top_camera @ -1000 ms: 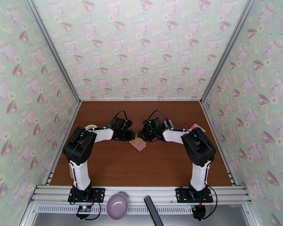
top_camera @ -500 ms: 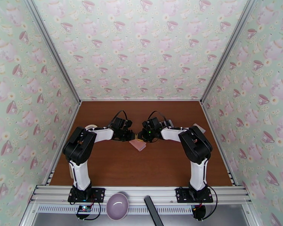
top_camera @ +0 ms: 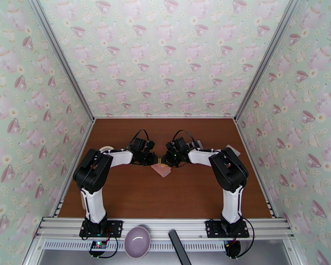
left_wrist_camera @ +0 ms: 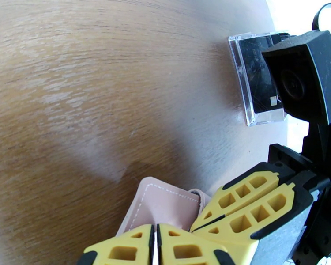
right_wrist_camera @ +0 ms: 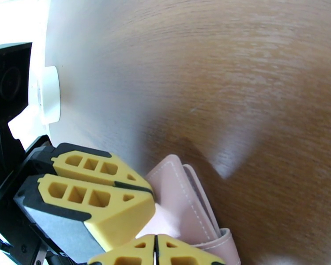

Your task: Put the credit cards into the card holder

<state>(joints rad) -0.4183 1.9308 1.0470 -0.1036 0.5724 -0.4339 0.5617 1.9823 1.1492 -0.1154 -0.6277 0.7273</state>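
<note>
The pink card holder (top_camera: 162, 169) hangs tilted just above the brown table (top_camera: 165, 195), at its middle. My left gripper (top_camera: 153, 160) and right gripper (top_camera: 164, 161) meet tip to tip over its far edge. From the left wrist, my left gripper (left_wrist_camera: 155, 244) is shut at the edge of the card holder (left_wrist_camera: 159, 208), and the right fingers (left_wrist_camera: 253, 204) pinch its tab side. From the right wrist, my right gripper (right_wrist_camera: 156, 250) is shut on the card holder (right_wrist_camera: 187, 199), with the left fingers (right_wrist_camera: 95, 191) closed on its other edge. Dark credit cards (left_wrist_camera: 260, 80) stand in a clear case beyond.
A white round object (right_wrist_camera: 48, 96) lies near the left arm, also visible from above (top_camera: 106, 149). A small pinkish item (top_camera: 232, 150) sits by the right wall. A purple bowl (top_camera: 137, 240) and a black bar (top_camera: 178, 247) rest on the front rail.
The right arm's elbow has swung slightly left and its gripper has edged closer to the left one. The card holder stays between the two grippers.
</note>
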